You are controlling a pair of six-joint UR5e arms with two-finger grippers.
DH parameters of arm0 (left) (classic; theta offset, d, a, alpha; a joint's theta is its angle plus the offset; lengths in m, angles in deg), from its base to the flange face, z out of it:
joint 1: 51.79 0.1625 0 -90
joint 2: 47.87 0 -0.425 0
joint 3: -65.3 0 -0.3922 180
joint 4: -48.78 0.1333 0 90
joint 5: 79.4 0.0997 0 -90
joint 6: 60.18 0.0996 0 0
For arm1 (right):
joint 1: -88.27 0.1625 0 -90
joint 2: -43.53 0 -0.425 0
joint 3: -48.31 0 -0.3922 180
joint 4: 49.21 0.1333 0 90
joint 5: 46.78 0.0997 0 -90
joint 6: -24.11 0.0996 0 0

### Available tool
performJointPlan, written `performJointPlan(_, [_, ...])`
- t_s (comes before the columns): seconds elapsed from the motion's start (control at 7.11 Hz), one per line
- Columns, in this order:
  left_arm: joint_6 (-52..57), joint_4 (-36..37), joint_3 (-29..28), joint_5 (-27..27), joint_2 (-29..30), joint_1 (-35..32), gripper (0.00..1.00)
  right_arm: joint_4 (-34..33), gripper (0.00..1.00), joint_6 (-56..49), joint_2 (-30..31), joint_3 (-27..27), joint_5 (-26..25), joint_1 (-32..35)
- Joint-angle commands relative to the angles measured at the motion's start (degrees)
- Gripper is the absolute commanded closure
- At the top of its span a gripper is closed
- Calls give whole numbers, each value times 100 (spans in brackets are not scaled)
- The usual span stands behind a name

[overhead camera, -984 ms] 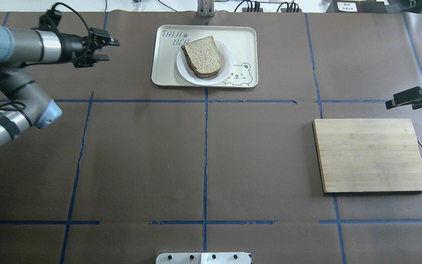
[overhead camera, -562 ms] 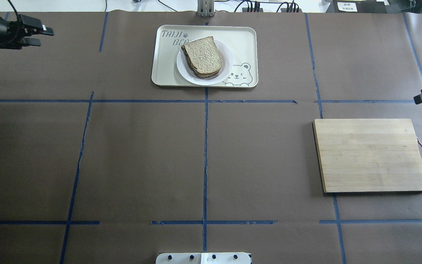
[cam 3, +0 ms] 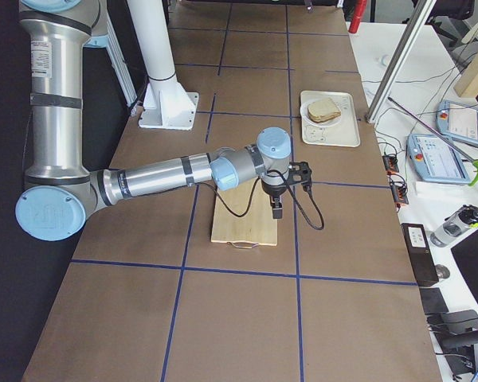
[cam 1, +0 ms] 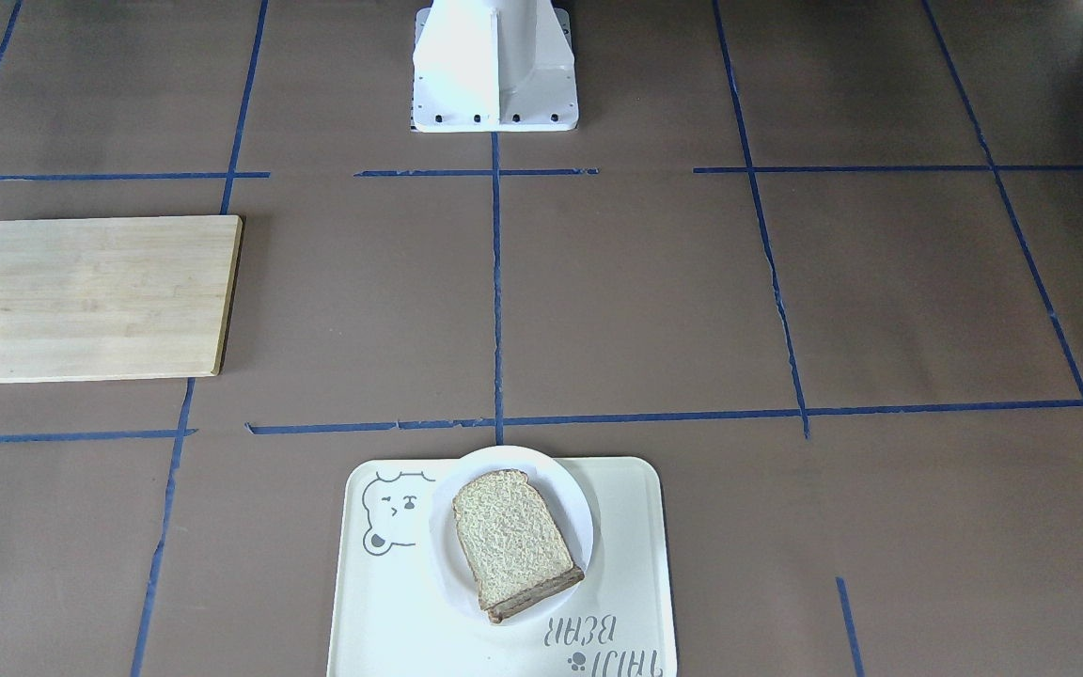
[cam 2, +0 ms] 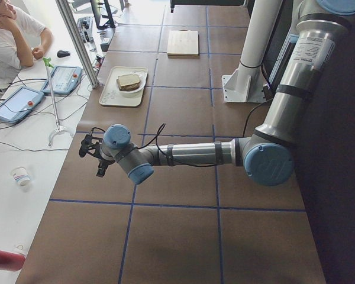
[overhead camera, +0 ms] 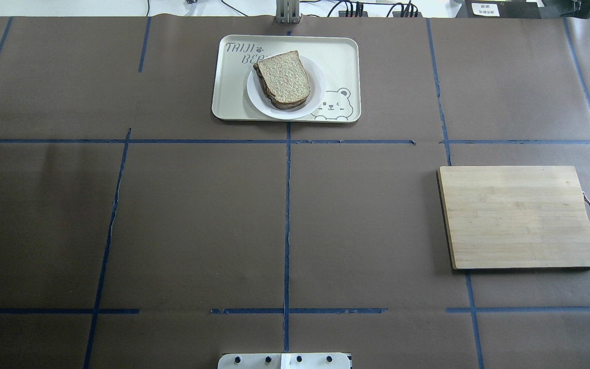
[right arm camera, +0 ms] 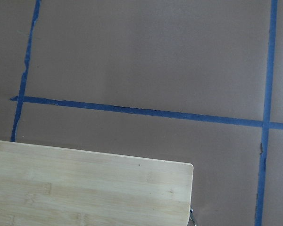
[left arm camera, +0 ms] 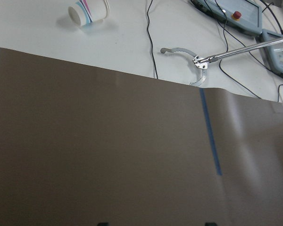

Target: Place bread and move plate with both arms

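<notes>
Exterior left, left arm stretched level, right arm almost out of frame, jaws' state unclear.

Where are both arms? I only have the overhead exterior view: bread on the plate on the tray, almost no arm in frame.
Observer: The left arm stretches over the left end of the table, with the left claw near the operators' edge.
Operator: And the right?
Observer: The right claw hangs close to a corner of the wooden board.
Operator: Anyone nearby?
Observer: A person sits beside the table, near the tray.
</notes>
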Motion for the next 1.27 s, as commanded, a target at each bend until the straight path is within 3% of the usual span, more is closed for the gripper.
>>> performJointPlan(0.0, [1544,1316,332,86,-339,-227,25,-650,1,-894,85,-53,26,327])
performJointPlan(0.14, [2166,2296,952,34,-619,-323,25,-784,1,-1386,251,-28,25,467])
performJointPlan(0.28, [2782,4220,2002,60,-709,-480,25,-873,1,-1730,400,-10,17,538])
performJointPlan(0.42, [3553,5693,2839,69,-866,-560,23,-882,1,-1916,576,-36,34,600])
performJointPlan(0.56, [3874,6421,3074,60,-955,-561,21,-891,1,-2144,725,-62,52,775])
performJointPlan(0.84, [4753,6490,3041,-36,-1446,-596,2,-1389,1,-2812,815,-71,43,1004])
performJointPlan(1.12, [4730,6472,3129,-902,-1746,-719,1,-1436,1,-2850,850,-71,17,1022])
